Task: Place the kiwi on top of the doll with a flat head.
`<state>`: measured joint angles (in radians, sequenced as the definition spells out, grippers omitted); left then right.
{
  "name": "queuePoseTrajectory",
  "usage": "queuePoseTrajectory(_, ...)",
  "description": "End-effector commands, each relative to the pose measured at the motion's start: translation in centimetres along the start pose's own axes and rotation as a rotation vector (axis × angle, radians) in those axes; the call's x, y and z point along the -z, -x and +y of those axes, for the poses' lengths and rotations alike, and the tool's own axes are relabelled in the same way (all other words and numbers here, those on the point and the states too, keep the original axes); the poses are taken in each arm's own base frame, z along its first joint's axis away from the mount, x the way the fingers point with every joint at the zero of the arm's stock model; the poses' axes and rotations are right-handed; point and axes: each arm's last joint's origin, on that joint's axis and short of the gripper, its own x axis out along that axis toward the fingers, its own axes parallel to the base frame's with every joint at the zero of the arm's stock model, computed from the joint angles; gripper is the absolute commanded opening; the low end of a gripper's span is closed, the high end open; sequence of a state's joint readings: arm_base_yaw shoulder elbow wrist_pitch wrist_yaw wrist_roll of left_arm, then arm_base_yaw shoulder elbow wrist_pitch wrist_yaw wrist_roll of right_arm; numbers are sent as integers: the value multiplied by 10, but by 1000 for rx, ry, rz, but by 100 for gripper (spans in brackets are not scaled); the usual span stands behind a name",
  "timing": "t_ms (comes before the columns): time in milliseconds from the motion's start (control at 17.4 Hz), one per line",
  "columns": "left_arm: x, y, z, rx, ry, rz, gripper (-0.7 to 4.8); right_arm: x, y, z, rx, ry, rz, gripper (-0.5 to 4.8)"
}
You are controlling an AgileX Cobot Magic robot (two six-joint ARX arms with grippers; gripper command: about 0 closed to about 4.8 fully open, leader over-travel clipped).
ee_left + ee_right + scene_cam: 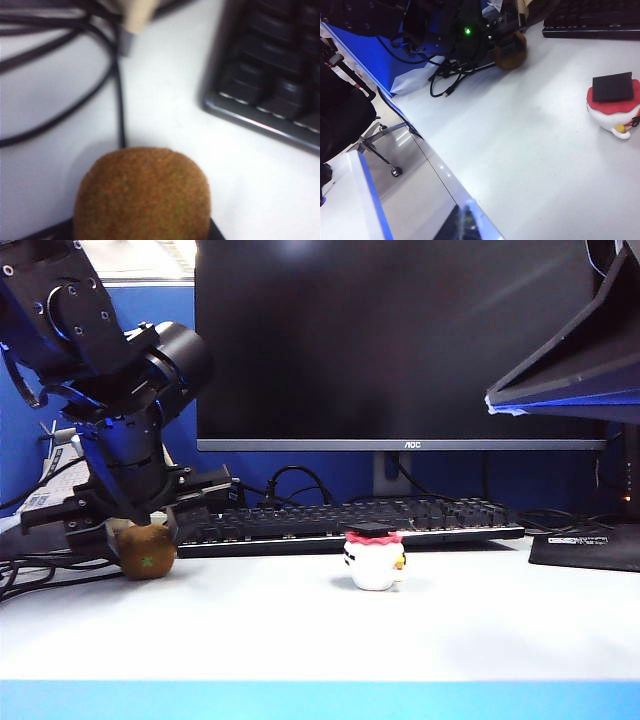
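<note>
White tabletop (pixel 300 630) fills my screens, with a dark monitor (pixel 400 340) and a black keyboard (pixel 350 525) at the far side. On the far left I see the kiwi (pixel 146 549) resting on the table, the left gripper (pixel 140 530) lowered over it with a finger on each side; the grip has clenched. Loose black cables (pixel 60 85) lie just beyond the fruit. Well to the right stands the doll with a flat head (pixel 374 558), upright, a black square block on its cap. My right gripper is shut on nothing.
</note>
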<state>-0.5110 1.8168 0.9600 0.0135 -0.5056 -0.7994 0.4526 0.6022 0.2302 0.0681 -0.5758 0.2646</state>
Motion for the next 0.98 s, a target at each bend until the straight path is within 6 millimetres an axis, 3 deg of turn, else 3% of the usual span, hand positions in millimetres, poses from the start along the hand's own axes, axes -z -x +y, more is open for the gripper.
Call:
queuePoseTrajectory(58, 2, 1, -3, 80, -6, 78, 53, -2, 0, 1, -3, 13, -14, -1)
queuePoseTrajectory(115, 2, 2, -4, 116, -2, 101, 51, -2, 0, 1, -3, 13, -14, -1)
queuePoseTrajectory(230, -1, 5, -10, 232, -17, 151, -8, -3, 0, 1, -3, 13, -15, -1)
queuePoseTrajectory(345, -16, 20, -22, 399, -186, 173, -5, -6, 1, 2, -14, 34, -46, -1)
queuePoseTrajectory(575, -57, 91, -73, 484, -844, 146, -6, -11, 1, 3, -6, 59, -90, -1)
queuePoseTrajectory(633, -69, 108, -82, 501, -908, 151, -6, -11, 1, 3, -6, 59, -90, -1)
queuePoseTrajectory(863, -107, 148, -96, 613, -912, 163, -6, -11, 1, 3, -5, 51, -90, -1)
queuePoseTrajectory(978, -108, 148, -100, 640, -935, 232, -6, -11, 1, 3, -5, 36, -91, -1)
